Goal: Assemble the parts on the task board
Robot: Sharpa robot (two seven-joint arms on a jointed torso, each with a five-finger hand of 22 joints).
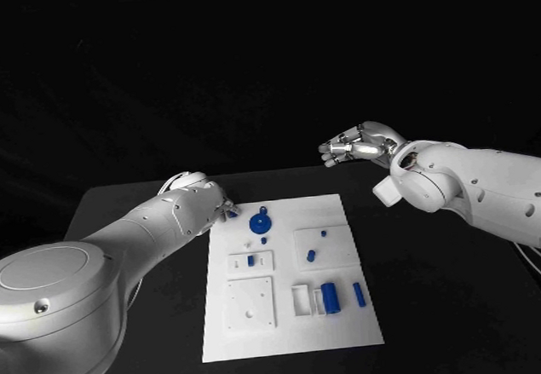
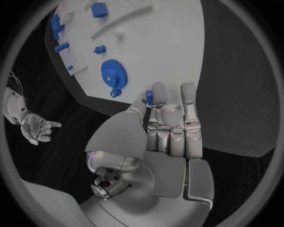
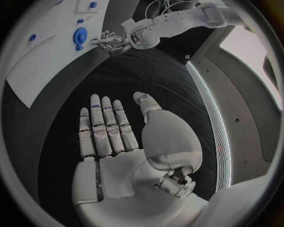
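The white task board (image 1: 292,331) lies in the middle of the black table. A blue gear (image 1: 259,223) sits near its far left corner, with a small blue peg (image 1: 264,239) just in front of it. My left hand (image 1: 207,198) hovers at that far left corner and pinches a small blue part (image 2: 149,98) between thumb and a finger, close to the gear (image 2: 114,72). My right hand (image 1: 360,145) is raised beyond the board's far right corner, fingers loosely curled and holding nothing.
Further blue pieces lie on the board: one in a white block (image 1: 250,260), one at the centre right (image 1: 310,254), and a cylinder (image 1: 332,296) beside a bar (image 1: 358,293). A white square plate (image 1: 251,303) sits at the near left. Black table surrounds the board.
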